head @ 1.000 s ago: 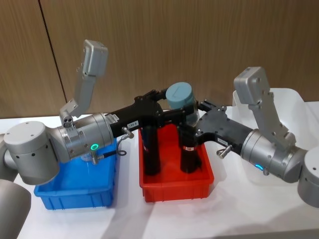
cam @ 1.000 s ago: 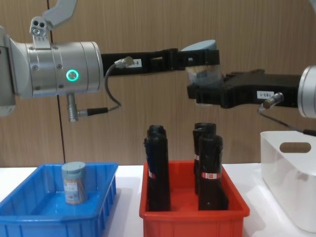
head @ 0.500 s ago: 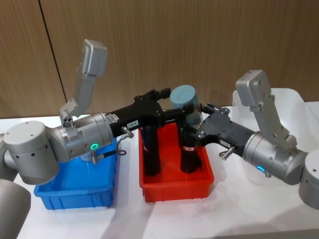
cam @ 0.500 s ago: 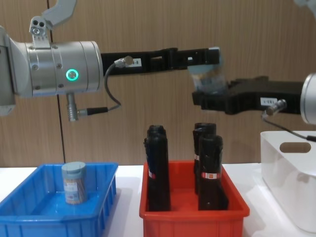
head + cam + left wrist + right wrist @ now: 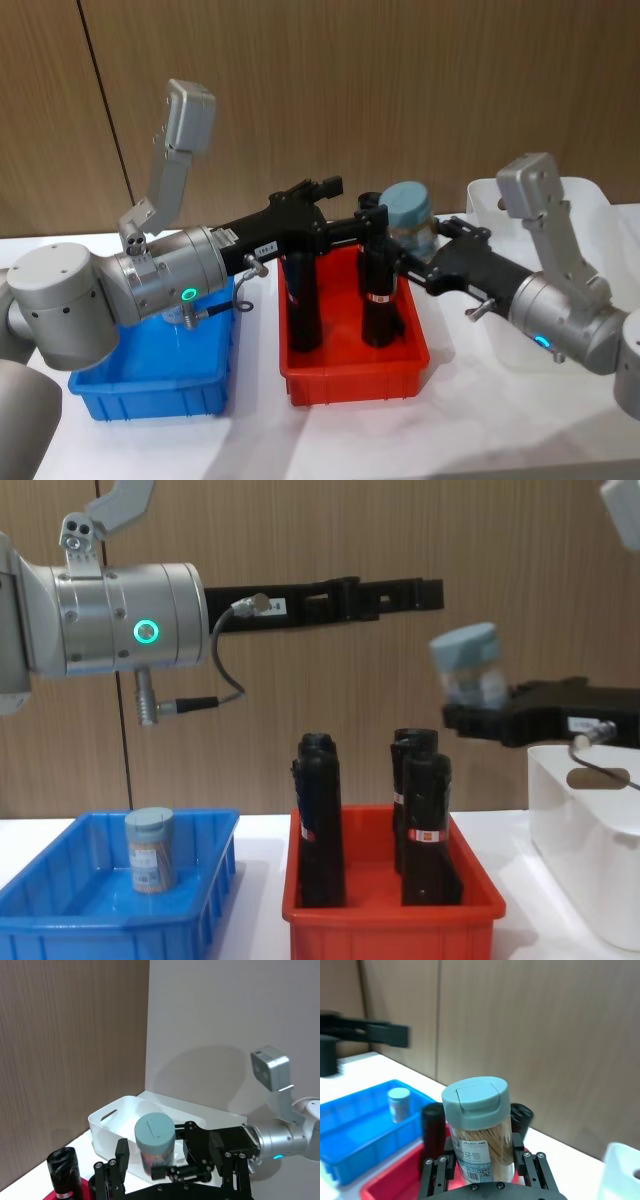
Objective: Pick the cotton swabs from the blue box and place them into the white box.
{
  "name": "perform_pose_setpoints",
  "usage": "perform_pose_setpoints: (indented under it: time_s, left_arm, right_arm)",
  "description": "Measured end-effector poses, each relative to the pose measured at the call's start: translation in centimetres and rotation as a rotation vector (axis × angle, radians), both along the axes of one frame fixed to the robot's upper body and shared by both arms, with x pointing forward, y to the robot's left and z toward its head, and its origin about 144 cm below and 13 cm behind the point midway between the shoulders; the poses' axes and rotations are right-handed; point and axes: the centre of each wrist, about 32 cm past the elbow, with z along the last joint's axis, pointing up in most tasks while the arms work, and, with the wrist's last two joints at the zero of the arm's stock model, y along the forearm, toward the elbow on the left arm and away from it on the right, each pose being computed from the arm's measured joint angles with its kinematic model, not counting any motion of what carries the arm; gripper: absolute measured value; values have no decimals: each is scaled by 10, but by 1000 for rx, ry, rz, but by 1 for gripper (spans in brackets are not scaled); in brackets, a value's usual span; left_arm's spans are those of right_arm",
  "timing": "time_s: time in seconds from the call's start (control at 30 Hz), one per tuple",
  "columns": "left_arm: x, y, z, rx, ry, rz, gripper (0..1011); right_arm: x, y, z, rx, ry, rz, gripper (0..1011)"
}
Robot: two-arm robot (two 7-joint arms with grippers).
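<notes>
right end effector (image 5: pixel 482 1167) tight on cotton swabs (image 5: pixel 477 1125) above red bin (image 5: pixel 350 375); left end effector (image 5: pixel 355 200) spread alongside

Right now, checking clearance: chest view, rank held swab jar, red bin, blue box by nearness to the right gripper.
1. Held swab jar, in the right gripper.
2. Red bin, below, to its left.
3. Blue box, far left.

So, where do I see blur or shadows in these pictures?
Chest view: the cotton swab jar in the right gripper is smeared, while the black rolls look crisp. Left wrist view: a soft, broad shadow lies on the grey wall behind the right arm. Right wrist view: the left gripper is blurred.
</notes>
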Motion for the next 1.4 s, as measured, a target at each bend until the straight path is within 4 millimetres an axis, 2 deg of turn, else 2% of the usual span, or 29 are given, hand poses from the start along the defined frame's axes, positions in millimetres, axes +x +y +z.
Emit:
perform_pose_setpoints:
  time_s: [0.83,1.1,1.23,1.37,1.4]
  left_arm:
    - [0,0,0,0,0,0,1004]
    - [0,0,0,0,0,0,1004]
    - [0,0,0,0,0,0,1004]
    - [0,0,0,0,0,0,1004]
    - [0,0,0,0,0,0,1004]
  right_arm:
    - [28,-65,-17,11,44,-300,661]
    - [38,-79,-22,-2,73,-358,662]
    - [44,-86,-26,-6,98,-384,797]
    - [47,-90,-30,-9,113,-397,868]
    - [48,-91,-31,-9,118,-401,921]
